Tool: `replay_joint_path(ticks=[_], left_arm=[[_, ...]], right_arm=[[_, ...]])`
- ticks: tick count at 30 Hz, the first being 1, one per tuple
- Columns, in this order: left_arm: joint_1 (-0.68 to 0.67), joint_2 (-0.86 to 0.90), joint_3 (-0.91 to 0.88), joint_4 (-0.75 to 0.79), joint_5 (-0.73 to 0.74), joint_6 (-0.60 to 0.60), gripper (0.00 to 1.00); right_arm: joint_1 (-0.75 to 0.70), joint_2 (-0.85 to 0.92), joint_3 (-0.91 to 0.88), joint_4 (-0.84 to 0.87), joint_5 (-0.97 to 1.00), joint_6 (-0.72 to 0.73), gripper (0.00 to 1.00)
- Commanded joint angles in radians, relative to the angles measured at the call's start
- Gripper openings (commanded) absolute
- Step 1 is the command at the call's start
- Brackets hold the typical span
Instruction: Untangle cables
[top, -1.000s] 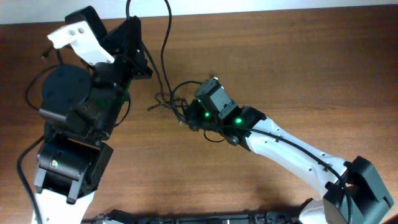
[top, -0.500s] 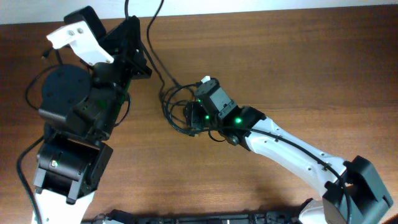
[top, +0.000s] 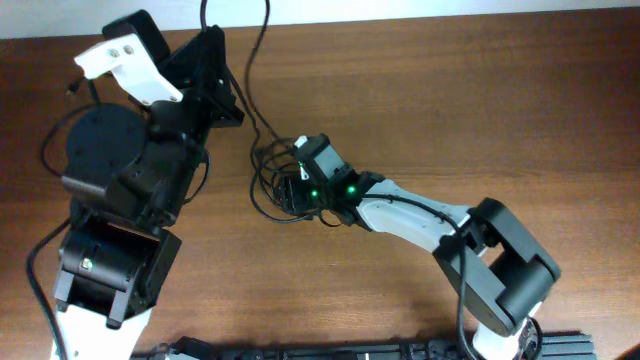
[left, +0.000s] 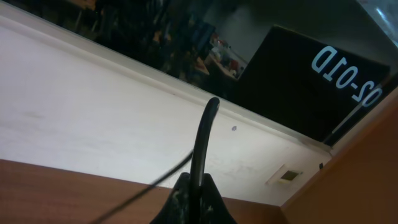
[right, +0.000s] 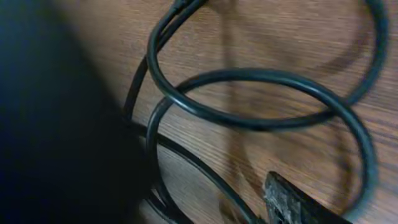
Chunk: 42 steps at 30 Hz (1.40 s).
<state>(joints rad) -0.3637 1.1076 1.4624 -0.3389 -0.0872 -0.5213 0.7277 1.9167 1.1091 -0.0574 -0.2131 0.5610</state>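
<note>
Near the middle of the table (top: 470, 100), the tangled cables (top: 268, 190) lie just under the right gripper (top: 293, 188), its jaws parted and holding nothing. At 11 o'clock from them, the left gripper (left: 196, 190) pinches 1 cable (left: 202, 134) tight, probably anchoring it for pulling free.
</note>
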Motion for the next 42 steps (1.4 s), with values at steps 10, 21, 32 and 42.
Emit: replay_joint_path(ticks=[10, 21, 32, 42], left_arm=[[-0.003, -0.02, 0.012, 0.008, -0.014, -0.013, 0.0], [-0.003, -0.023, 0.012, 0.006, -0.006, -0.013, 0.0], [0.001, -0.057, 0.012, -0.037, -0.133, -0.001, 0.0], [0.093, -0.23, 0.012, -0.068, -0.525, 0.108, 0.0]], right_arm=[[0.003, 0.023, 0.005, 0.138, 0.096, 0.639, 0.85], [0.003, 0.058, 0.005, 0.183, 0.275, 0.993, 0.79], [-0.096, 0.063, 0.006, 0.162, 0.097, 0.601, 0.04], [-0.517, -0.033, 0.006, -0.364, 0.089, 0.239, 0.04]])
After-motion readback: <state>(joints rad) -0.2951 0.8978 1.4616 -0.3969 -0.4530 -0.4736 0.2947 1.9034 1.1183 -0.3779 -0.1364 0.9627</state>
